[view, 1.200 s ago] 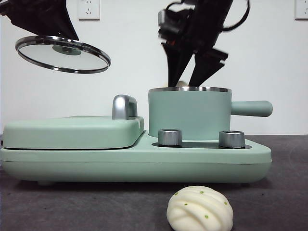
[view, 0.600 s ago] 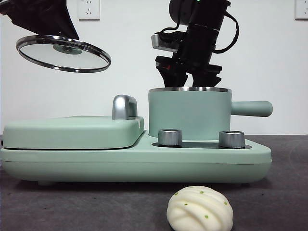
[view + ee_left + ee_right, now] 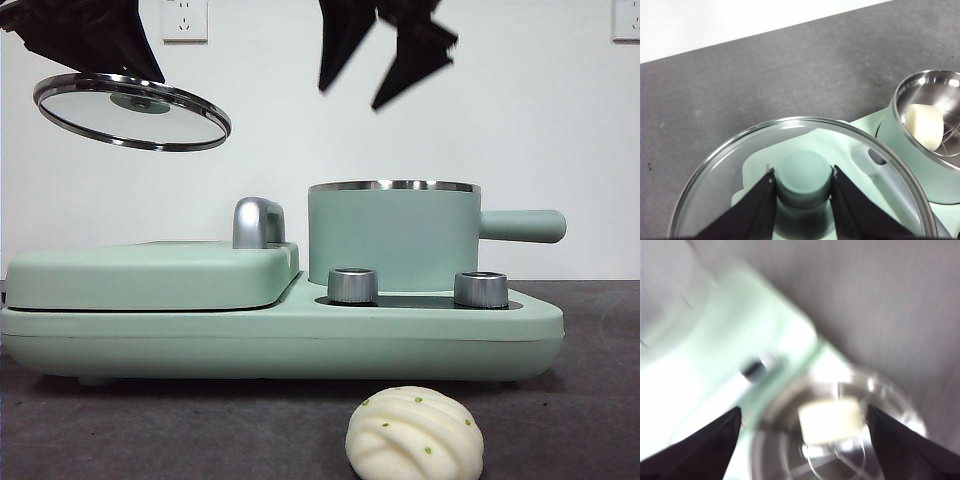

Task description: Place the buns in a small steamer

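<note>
The small steamer (image 3: pixel 392 235), a mint-green pot with a steel rim and side handle, stands lidless on the cooker base. A smooth white bun (image 3: pixel 924 125) lies inside it on a wire rack, also seen blurred as the smooth bun (image 3: pixel 830 421) in the right wrist view. The pleated bun (image 3: pixel 415 436) with green flecks rests on the dark table in front. My right gripper (image 3: pixel 385 65) hangs open and empty high above the pot. At the upper left my left gripper (image 3: pixel 802 182) is shut on the green knob of the glass lid (image 3: pixel 132 111), held tilted in the air.
The flat mint-green griddle cover (image 3: pixel 150 273) with its chrome handle (image 3: pixel 257 221) fills the left of the cooker. Two steel knobs (image 3: pixel 352 284) sit in front of the pot. A white wall with sockets stands behind.
My right gripper dipped into the pot, then rose well above it, open, leaving the smooth bun inside. The lid and the pleated bun have not moved.
</note>
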{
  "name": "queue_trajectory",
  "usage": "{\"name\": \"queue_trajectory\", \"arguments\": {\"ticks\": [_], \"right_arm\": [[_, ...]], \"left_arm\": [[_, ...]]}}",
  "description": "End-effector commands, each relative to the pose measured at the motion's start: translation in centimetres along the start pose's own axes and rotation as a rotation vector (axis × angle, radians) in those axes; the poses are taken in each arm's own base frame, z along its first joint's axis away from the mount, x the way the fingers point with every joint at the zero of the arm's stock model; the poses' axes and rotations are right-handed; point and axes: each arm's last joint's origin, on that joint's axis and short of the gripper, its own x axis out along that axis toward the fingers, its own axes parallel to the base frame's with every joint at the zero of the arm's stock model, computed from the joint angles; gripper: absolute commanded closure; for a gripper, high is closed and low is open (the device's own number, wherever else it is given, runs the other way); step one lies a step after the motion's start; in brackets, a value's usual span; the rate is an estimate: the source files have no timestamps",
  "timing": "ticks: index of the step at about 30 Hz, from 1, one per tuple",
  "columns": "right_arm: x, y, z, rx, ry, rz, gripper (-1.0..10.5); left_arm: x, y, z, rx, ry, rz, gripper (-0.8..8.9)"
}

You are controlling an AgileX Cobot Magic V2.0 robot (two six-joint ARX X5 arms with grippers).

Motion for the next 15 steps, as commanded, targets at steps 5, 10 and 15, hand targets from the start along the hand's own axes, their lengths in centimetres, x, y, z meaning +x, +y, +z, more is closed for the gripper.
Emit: {"name": "queue_trajectory", "arguments": {"ticks": [5, 10, 15], "right_arm": [[-1.6, 3.9, -2.5, -0.037, -0.193, 0.006, 5.6], [-2.3, 6.1, -6.4, -0.073, -0.297, 0.025, 5.6], [-2.7, 7.9, -10.9, -0.107, -0.362, 0.088, 5.6]], "left_arm": [[-0.4, 0.0, 0.9, 0.009, -0.048, 0.002, 8.02], [-0.3, 0.0, 0.9, 0.009, -0.048, 0.002, 8.02], [-0.3, 0.0, 0.8, 0.009, -0.047, 0.002, 8.02]]}}
